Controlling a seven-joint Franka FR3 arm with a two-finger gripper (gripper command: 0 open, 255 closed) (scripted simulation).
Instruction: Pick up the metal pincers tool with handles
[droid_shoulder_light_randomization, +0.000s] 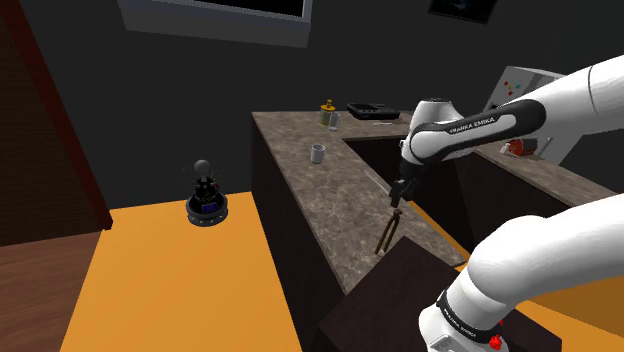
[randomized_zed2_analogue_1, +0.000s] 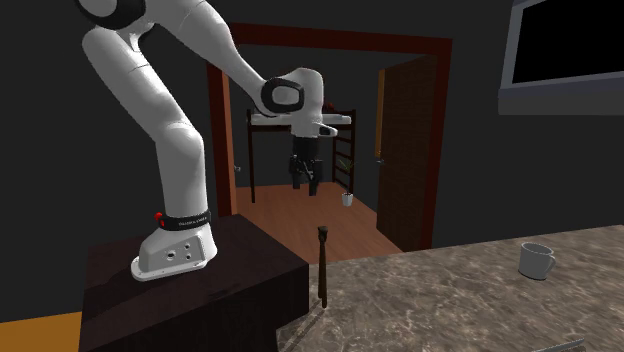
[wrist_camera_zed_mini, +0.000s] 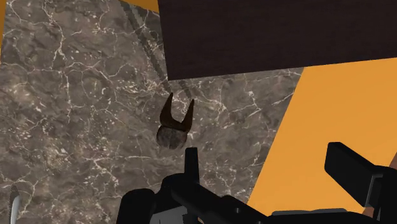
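Pincers (randomized_zed2_analogue_1: 324, 265) stand upright on the bench (randomized_zed2_analogue_1: 450, 300) beside the dark stand (randomized_zed2_analogue_1: 190, 300), below the gripper (randomized_zed2_analogue_1: 305, 182), whose jaws hang open. A mug (randomized_zed2_analogue_1: 536, 260) sits well apart.

above pincers (droid_shoulder_light_randomization: 387, 230): clear | stand (droid_shoulder_light_randomization: 395, 300): just beside | mug (droid_shoulder_light_randomization: 318, 153): well apart

Veined stone counter (wrist_camera_zed_mini: 76, 114), dull brown pincers (wrist_camera_zed_mini: 175, 124), matt dark stand (wrist_camera_zed_mini: 273, 32)

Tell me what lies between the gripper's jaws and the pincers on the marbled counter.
Nothing lies there: only bare air separates the gripper from the standing pincers lower down, as the second exterior view shows.
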